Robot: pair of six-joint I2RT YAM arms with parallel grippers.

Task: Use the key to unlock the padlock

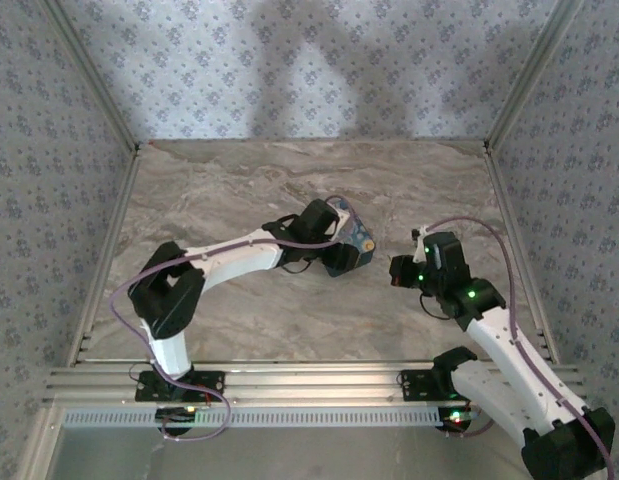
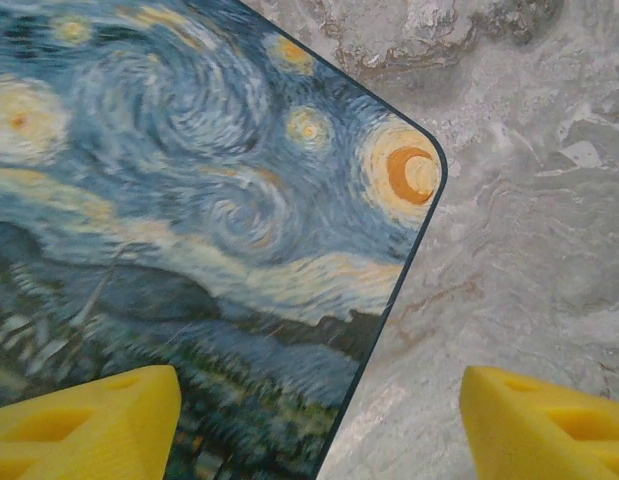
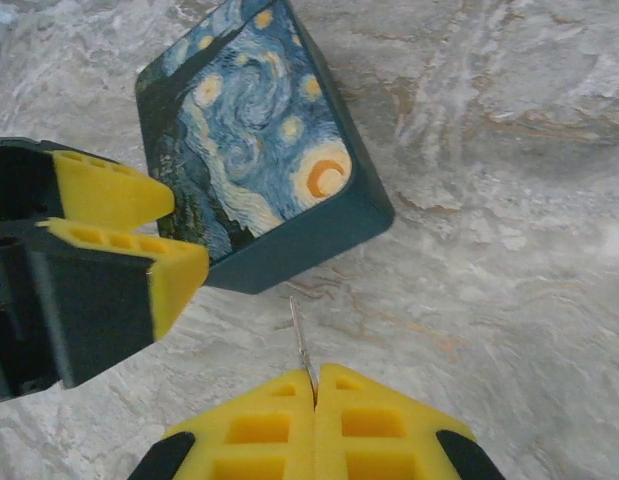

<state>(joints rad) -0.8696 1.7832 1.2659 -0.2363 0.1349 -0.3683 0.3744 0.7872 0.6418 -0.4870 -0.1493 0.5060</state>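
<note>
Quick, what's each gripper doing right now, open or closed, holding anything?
Left gripper: open, over the painted box, holding nothing.
Right gripper: shut on a thin metal key.

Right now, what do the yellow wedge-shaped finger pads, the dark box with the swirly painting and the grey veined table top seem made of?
Yellow wedge-shaped finger pads: matte, with moulded pockets, probably soft foam or rubber. Dark box with the swirly painting: smooth printed top, rounded corners; tin or plastic, unclear. Grey veined table top: looks like marble, perhaps printed.
</note>
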